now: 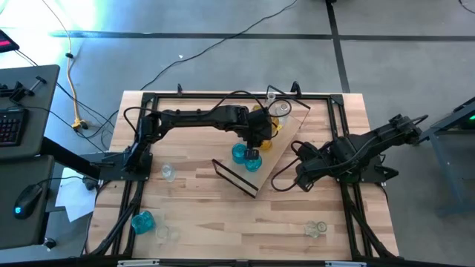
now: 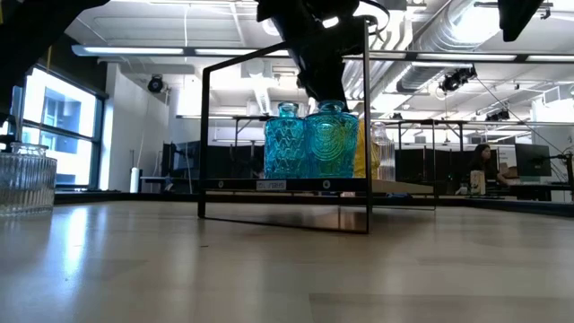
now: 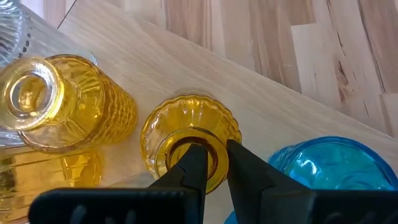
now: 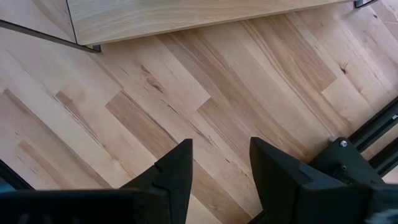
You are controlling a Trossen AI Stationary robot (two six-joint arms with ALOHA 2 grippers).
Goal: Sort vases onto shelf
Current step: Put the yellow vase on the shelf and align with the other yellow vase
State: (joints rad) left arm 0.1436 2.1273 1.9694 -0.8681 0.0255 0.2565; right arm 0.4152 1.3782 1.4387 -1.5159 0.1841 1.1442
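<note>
Teal vase cut off at frame edge, amber vase mostly hidden behind teal ones

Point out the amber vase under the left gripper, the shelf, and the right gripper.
amber vase (image 3: pixel 163 127): left wrist view, its ribbed shoulder.
shelf (image 1: pixel 286 139): high view, bare board.
right gripper (image 4: pixel 221 163): right wrist view, midway between fingertips.

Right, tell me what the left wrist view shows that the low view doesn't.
Only the left wrist view shows the left claw pinching the rim of an amber vase, one finger inside the mouth, with a second amber vase beside it. Only the low view shows the shelf's black wire frame, a clear ribbed vase off on the table, and the room behind. Both show a teal vase on the shelf.
</note>
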